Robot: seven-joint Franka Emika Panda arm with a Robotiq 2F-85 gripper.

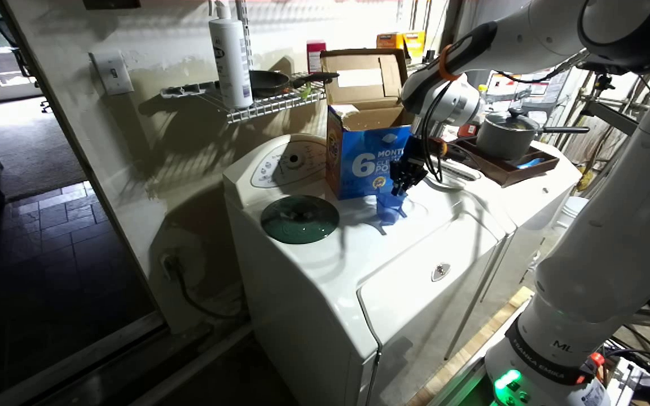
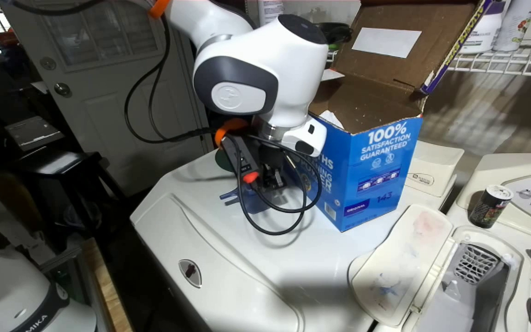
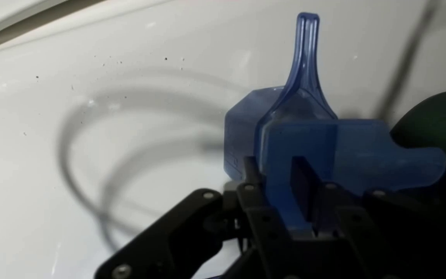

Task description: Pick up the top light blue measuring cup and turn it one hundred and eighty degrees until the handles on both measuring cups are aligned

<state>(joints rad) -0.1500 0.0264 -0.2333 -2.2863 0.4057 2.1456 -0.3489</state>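
The tool (image 3: 275, 159) stood low over the white worktop (image 3: 33, 174), its two black fingers (image 3: 252, 172) a little apart with blue plastic between them in the wrist view; whether they pressed on it could not be told. The upper measuring cup (image 3: 304, 135) was right at the tool's tips, its flat upper handle (image 3: 420, 167) reaching to the tool's right in that view. The lower measuring cup (image 3: 242, 131) sat just beyond the tips, its ribbed, tapering lower handle (image 3: 307, 50) pointing away from the tool, so the two handles lay roughly at right angles. Both cups, two in all, were angular and of translucent blue plastic.

Glossy, dark-speckled worktop spread to the tool's left in the wrist view as far as a groove (image 3: 25, 27). In both exterior views one blue cardboard box (image 1: 376, 152), brown inside, stood close beside the tool, its tall wall bounding that side. Opposite, a white front panel (image 1: 398, 293) with one lens-shaped badge (image 1: 440, 272) curved down from the worktop. One round, glossy, dark green disc (image 1: 297, 228) lay apart, to the tool's left in an exterior view, near the worktop's side edge.
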